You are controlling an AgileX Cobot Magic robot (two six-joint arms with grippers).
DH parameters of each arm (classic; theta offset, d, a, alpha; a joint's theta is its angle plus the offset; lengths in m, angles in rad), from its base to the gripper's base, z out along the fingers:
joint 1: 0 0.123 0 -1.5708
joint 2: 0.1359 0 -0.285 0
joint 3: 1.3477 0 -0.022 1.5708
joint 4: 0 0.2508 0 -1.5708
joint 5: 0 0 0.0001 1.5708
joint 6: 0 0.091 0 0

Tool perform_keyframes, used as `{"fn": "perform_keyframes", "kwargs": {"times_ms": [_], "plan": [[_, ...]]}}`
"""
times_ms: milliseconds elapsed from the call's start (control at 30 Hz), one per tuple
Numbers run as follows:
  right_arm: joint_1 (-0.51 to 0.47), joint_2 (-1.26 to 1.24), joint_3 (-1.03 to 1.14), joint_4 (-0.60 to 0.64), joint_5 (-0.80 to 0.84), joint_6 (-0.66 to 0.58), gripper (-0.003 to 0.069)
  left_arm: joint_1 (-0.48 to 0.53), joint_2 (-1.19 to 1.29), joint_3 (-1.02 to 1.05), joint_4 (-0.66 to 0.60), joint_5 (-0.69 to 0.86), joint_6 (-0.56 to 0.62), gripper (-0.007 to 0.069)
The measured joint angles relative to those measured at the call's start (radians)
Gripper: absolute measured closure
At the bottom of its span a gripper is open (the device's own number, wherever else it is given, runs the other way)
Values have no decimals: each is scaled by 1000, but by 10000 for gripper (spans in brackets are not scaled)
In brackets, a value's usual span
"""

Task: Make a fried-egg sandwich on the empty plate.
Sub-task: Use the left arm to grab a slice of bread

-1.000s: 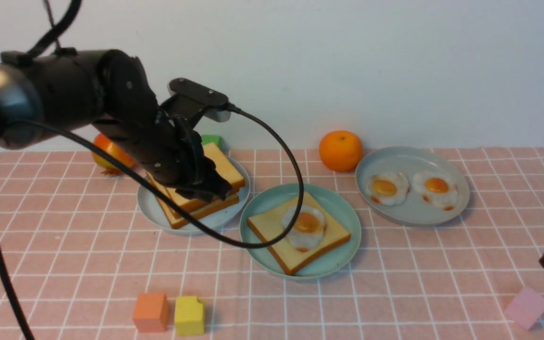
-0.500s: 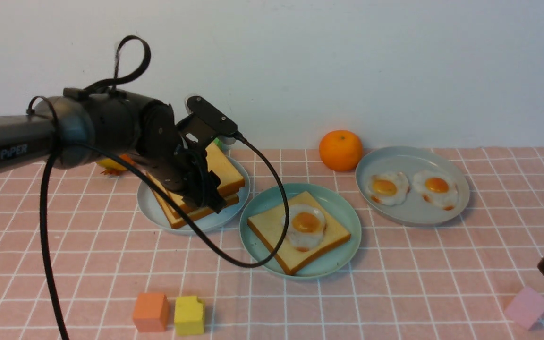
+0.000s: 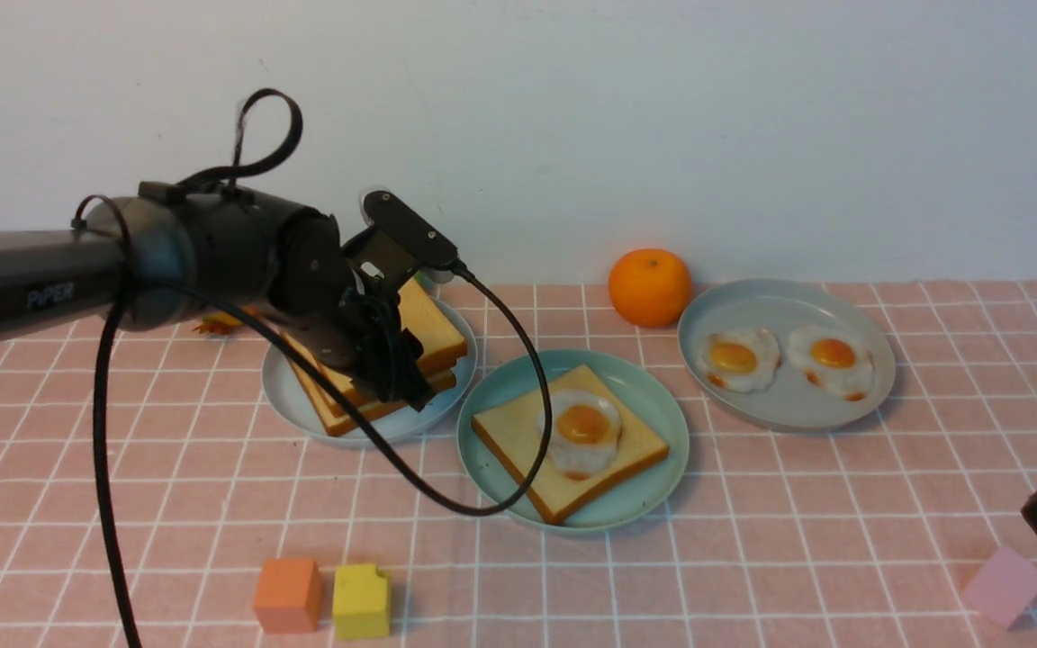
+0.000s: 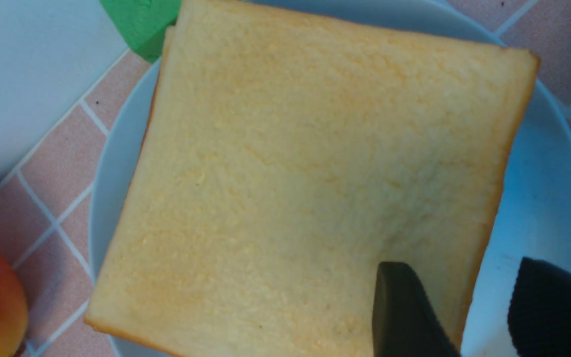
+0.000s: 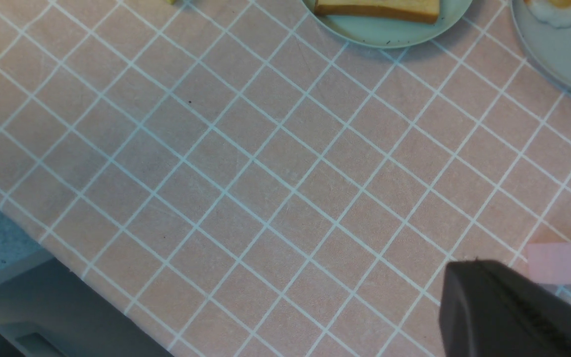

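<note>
Left gripper (image 3: 408, 390) hangs open, jaws straddling the edge of the top toast (image 4: 315, 173) on the grey plate (image 4: 543, 198), apparently to fetch a lid for the sandwich (image 3: 518, 441), so far just bread and egg (image 3: 583, 430) on the green plate (image 3: 662, 405) mid-desk.

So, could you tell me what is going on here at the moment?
The left gripper sits at the plain toast stack, jaws open astride an edge of the top slice, not yet gripping. The mint-green plate holds one toast slice topped with a fried egg; no covering slice yet. The right gripper is shut, off to the side.
</note>
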Motion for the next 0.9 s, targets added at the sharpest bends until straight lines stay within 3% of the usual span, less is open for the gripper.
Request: {"fn": "perform_keyframes", "kwargs": {"times_ms": [333, 467, 700, 900], "plan": [[0, 0, 0, 15, 0, 0, 648, 0, 28, -1, 61, -25, 0, 298], [0, 0, 0, 15, 0, 0, 648, 0, 32, -2, 68, -30, 0, 353], [0, 0, 0, 17, 0, 0, 645, 0, 33, -4, 72, -33, 0, 516], [0, 0, 0, 22, 0, 0, 643, 0, 33, -5, 72, -33, 0, 560]]}}
